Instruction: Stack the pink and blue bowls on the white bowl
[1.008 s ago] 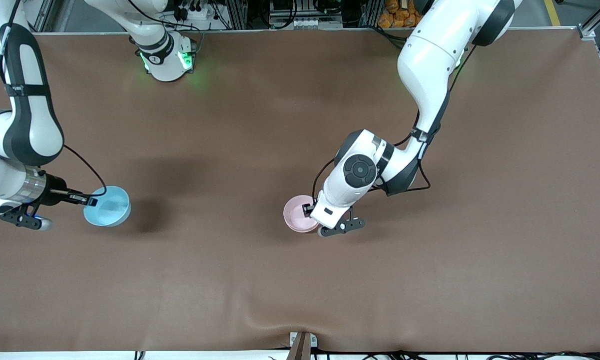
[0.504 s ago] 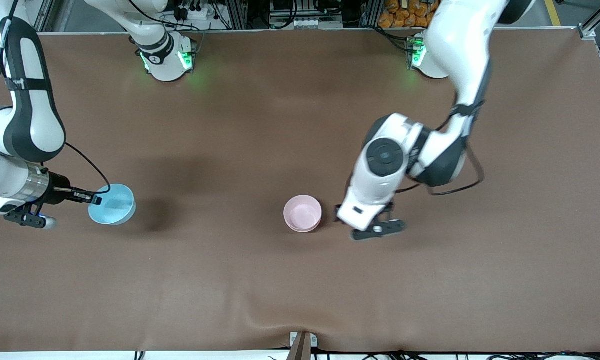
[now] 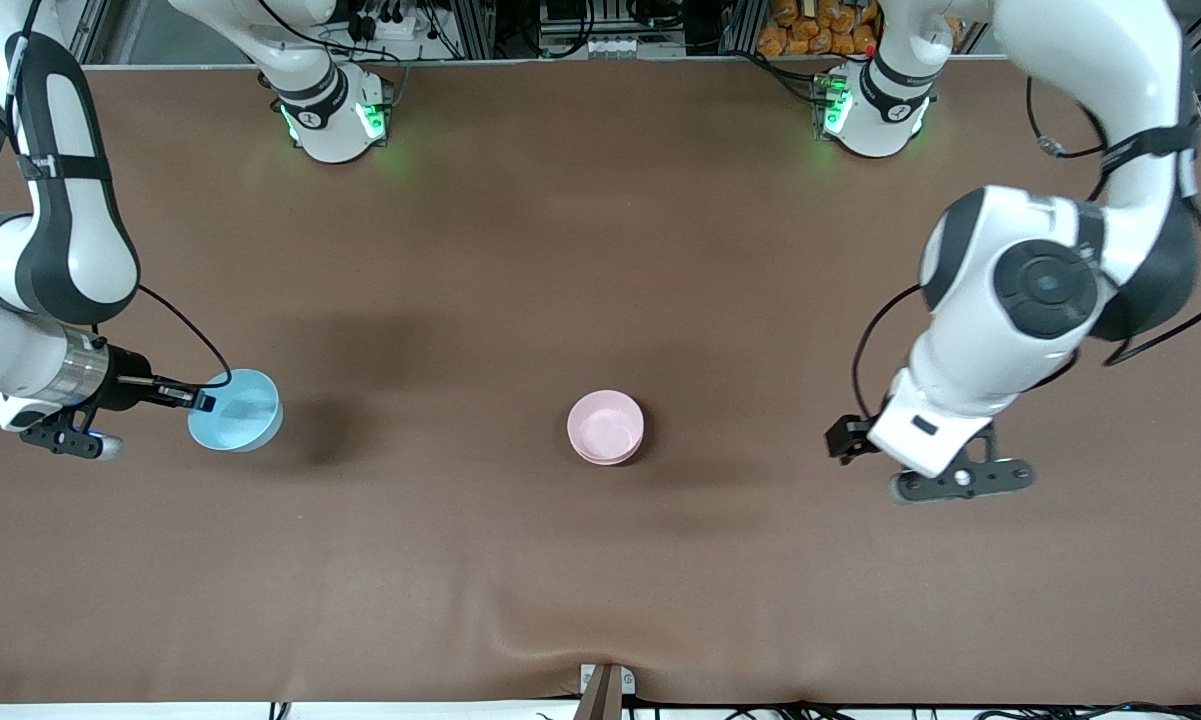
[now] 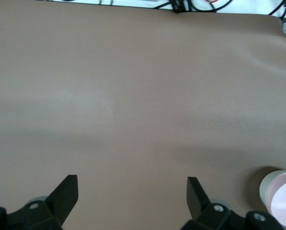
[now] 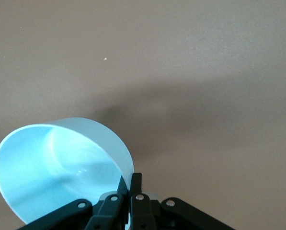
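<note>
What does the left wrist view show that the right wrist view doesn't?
Only the left wrist view shows the pink bowl, seated in a pale bowl, likely the white bowl, and the open, empty left gripper. Only the right wrist view shows the blue bowl, its rim pinched by the shut right gripper. Both show the brown table cover.

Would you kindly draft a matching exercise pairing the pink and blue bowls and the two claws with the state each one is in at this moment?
Things:
1. pink bowl
2. blue bowl
3. left claw
4. right claw

States:
A. open and holding nothing, over bare table toward the left arm's end
B. shut on a bowl's rim
C. gripped by its rim, toward the right arm's end of the table
D. seated in the white bowl near the middle of the table, no claw touching it

Pairs: 1-D, 2-C, 3-A, 4-B
</note>
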Action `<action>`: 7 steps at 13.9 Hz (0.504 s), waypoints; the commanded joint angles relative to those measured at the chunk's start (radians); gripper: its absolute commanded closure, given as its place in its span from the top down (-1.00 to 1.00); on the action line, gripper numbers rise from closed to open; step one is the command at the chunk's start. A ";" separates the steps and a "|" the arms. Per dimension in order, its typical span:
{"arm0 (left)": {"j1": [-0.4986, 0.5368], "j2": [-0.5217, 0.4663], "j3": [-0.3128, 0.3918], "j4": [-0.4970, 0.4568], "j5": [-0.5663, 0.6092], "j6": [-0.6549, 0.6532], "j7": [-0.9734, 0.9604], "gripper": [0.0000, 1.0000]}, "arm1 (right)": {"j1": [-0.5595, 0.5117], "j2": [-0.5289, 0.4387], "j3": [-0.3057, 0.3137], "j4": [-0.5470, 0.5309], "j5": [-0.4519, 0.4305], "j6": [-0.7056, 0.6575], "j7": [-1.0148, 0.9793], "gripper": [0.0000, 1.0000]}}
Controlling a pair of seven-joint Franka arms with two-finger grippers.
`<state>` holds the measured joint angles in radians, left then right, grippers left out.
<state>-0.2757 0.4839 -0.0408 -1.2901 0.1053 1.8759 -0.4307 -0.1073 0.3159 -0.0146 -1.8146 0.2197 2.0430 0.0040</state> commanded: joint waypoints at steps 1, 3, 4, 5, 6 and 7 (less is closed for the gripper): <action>0.027 -0.065 -0.010 -0.025 -0.002 -0.073 0.012 1.00 | 0.017 -0.023 0.001 0.001 0.023 -0.023 0.033 -1.00; 0.044 -0.090 -0.013 -0.025 -0.024 -0.116 0.027 1.00 | 0.035 -0.023 0.001 0.014 0.023 -0.027 0.068 -1.00; 0.053 -0.102 -0.011 -0.025 -0.044 -0.130 0.039 1.00 | 0.052 -0.023 0.001 0.018 0.023 -0.027 0.092 -1.00; 0.075 -0.117 -0.013 -0.025 -0.055 -0.141 0.050 1.00 | 0.070 -0.020 -0.001 0.026 0.023 -0.027 0.118 -1.00; 0.084 -0.126 -0.016 -0.025 -0.058 -0.153 0.072 1.00 | 0.086 -0.018 -0.001 0.031 0.023 -0.026 0.149 -1.00; 0.095 -0.131 -0.014 -0.025 -0.061 -0.165 0.110 1.00 | 0.104 -0.018 -0.001 0.037 0.023 -0.026 0.174 -1.00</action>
<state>-0.2107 0.3887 -0.0438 -1.2912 0.0652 1.7372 -0.3777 -0.0352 0.3157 -0.0104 -1.7846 0.2207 2.0312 0.1259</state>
